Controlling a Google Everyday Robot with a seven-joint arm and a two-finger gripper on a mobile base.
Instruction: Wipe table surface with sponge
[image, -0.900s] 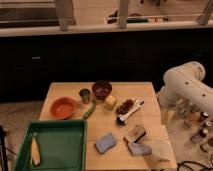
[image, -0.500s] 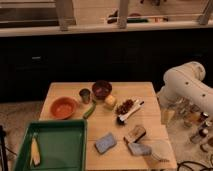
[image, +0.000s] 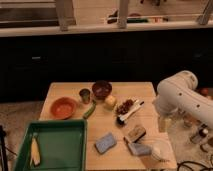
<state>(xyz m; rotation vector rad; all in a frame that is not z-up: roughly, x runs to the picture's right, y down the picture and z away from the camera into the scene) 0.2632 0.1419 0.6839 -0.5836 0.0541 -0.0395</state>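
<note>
— At the right-hand edge of the table, over the last second: any change to report?
— Yes, the arm and gripper have moved left, in toward the table. The gripper (image: 164, 123) hangs below the white arm, just off the right side of the table surface (image: 102, 125), further left and a little lower than in the 2 earlier views. Its fingers stand spread wide and have hold of nothing.
— And the sponge?
— The sponge (image: 105, 143) lies flat near the front edge of the tabletop, just right of the green tray (image: 50, 150), unmoved and untouched. It is well apart from the gripper, with a brown block (image: 135, 133) and a grey-blue block (image: 140, 149) lying between them.
— Other items?
— 1 orange bowl (image: 64, 107), 1 dark bowl (image: 102, 90) and 1 small cup (image: 85, 95) sit toward the back. None has shifted.
— Finding?
— Judgement: the task has not begun. No wiping is evident and the pick-up is outstanding. The arm would first need to travel across to the sponge, clear the 2 blocks and come down over it with the jaws as wide as they are now. Risk noted: the blocks sit close beside the sponge on the approach side, so a low pass could knock them.
</note>
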